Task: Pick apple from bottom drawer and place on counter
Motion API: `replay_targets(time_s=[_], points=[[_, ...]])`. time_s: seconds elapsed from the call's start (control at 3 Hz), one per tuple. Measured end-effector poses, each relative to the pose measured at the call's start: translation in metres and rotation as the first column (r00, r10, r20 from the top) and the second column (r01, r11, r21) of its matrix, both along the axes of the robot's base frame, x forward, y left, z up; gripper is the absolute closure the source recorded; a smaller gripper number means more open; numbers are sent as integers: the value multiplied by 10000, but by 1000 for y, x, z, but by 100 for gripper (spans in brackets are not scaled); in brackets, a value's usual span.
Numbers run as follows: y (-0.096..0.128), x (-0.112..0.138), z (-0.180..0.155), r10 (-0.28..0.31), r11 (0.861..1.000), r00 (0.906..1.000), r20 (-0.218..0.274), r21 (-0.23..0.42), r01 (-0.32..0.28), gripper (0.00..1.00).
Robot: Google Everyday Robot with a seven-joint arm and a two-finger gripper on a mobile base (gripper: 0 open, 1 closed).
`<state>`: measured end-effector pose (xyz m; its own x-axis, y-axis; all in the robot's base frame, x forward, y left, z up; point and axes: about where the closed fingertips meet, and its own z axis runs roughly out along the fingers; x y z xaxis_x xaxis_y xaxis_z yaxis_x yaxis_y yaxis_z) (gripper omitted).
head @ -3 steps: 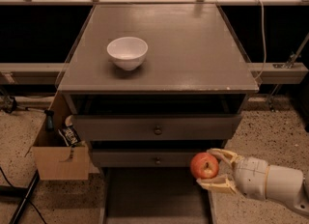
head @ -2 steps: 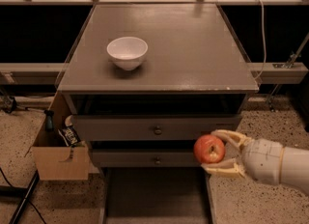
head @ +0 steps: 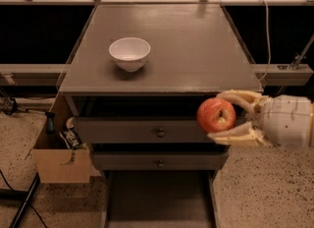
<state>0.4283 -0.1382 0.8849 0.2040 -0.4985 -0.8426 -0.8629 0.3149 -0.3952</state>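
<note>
Grips the apple in the gripper, pinching it from above and below, clenched tightly enough to carry the fruit free of any support. Hangs at the right front of the cabinet, a little above the height of the counter and in front of its edge. Held out on the near side of the cabinet face, probably to clear the drawer fronts and knobs during the lift. Already high enough to pass over the counter; calls for a reach forward and onto the surface.

Leaves the bottom drawer pulled out toward the near side, with a dark floor bare in the part shown. Judged from that: pick done, placing not yet done.

Plenty of bare top on the right half for the set-down. Best kept well apart from the white bowl, standing left of centre, to avoid nudging it. Worth minding the counter's front lip on the way over: risks clipping it, jarring the round apple loose and sending it rolling. Nothing to fear from the cardboard box on the floor at the left, well out of the way
</note>
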Motion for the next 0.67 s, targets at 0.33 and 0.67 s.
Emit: replay_targets(time_s=[0.33, 0.67], points=[[15, 27, 69, 283, 9996, 9991, 328, -26, -282, 100], [40, 64, 128, 445, 9990, 9982, 411, 84, -448, 100]])
